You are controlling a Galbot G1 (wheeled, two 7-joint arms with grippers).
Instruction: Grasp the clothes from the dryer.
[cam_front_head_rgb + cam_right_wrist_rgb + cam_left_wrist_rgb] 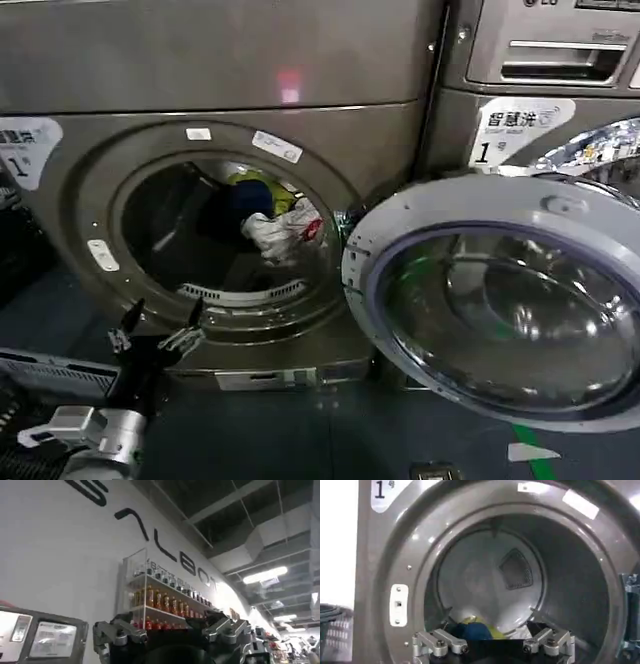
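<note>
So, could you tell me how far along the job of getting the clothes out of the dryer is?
Done: the dryer door hangs open, and the left gripper sits open just outside the lower rim of the port, aimed inward. In hand: the approach. Left: the reach and the grasp itself, since the clothes lie untouched inside the drum. The right gripper is open, pointed away at a wall shelf of bottles.

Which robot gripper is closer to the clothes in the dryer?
The left. The left gripper is open just outside the dryer port, below and left of the clothes. The right gripper is open too, pointing up at a wall and shelf, away from them.
</note>
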